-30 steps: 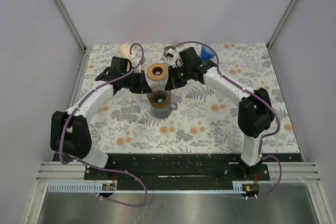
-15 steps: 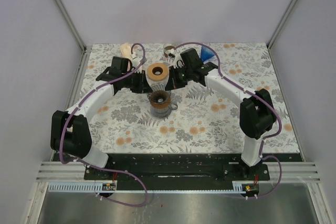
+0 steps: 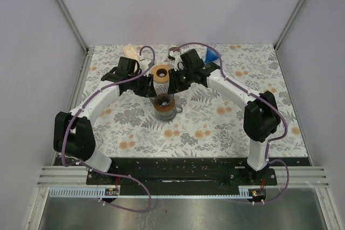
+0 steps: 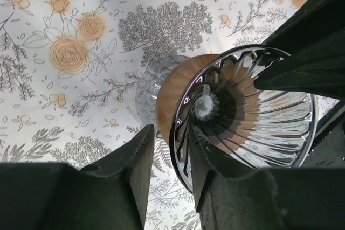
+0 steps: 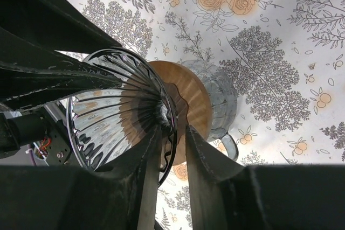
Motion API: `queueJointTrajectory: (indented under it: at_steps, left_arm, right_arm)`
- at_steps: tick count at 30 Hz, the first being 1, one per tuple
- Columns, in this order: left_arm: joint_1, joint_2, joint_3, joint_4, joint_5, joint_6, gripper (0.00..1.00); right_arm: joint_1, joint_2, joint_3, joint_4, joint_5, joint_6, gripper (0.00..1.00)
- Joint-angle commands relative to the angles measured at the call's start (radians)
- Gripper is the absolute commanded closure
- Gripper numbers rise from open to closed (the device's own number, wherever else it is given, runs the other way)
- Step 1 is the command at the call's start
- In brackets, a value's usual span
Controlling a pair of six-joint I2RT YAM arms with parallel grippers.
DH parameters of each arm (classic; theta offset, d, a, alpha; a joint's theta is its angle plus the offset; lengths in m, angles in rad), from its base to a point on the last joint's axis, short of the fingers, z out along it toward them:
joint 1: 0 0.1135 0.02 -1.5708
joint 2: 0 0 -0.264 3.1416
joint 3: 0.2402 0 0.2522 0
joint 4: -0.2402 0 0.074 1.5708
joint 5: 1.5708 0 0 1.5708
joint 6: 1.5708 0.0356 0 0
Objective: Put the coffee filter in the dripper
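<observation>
The glass dripper (image 3: 163, 100) with its wooden collar (image 4: 172, 84) sits on a small glass server (image 3: 163, 113) mid-table. My left gripper (image 4: 171, 133) straddles the dripper's (image 4: 253, 117) rim, open, with the outer finger well clear of the glass. From the other side my right gripper (image 5: 173, 130) straddles the rim of the dripper (image 5: 108, 111) too, open, one finger inside and one outside. From above, the left gripper (image 3: 150, 89) and right gripper (image 3: 173, 87) flank the dripper. Its ribbed inside is bare glass. I cannot pick out the coffee filter with certainty in any view.
A round tan-topped, white-sided thing (image 3: 161, 72) stands just behind the dripper, between the two wrists. At the back lie a cream paper-like thing (image 3: 129, 51), a small metal piece (image 3: 172, 53) and a blue funnel (image 3: 212, 55). The server's handle (image 5: 230, 146) points to the right.
Both pairs of jaws have parted from the dripper's rim, where they were shut. Both wrists have shifted slightly toward each other. The dripper stays on the server.
</observation>
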State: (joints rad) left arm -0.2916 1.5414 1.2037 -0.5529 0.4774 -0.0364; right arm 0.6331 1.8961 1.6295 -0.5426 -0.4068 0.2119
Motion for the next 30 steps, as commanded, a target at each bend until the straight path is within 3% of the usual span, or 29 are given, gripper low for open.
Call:
queueJointTrajectory:
  at_steps: [1, 11, 18, 24, 30]
  left_arm:
    - [0.002, -0.036, 0.022, -0.071, -0.068, 0.041, 0.61]
    - [0.002, -0.086, 0.066, -0.073, -0.020, 0.041, 0.43]
    - [0.002, -0.083, 0.129, -0.094, -0.049, 0.050, 0.39]
    - [0.009, -0.070, 0.246, -0.056, -0.213, 0.076, 0.36]
    - [0.016, 0.003, 0.278, 0.111, -0.524, 0.098, 0.41]
  right_arm:
    - [0.017, -0.005, 0.061, -0.053, 0.017, -0.039, 0.66]
    - [0.017, -0.015, 0.081, -0.060, -0.001, -0.039, 0.55]
    - [0.017, -0.041, 0.104, -0.074, -0.004, -0.054, 0.47]
    - [0.017, -0.115, 0.125, -0.072, 0.060, -0.086, 0.45]
    - [0.016, -0.180, 0.087, -0.050, 0.242, -0.134, 0.43]
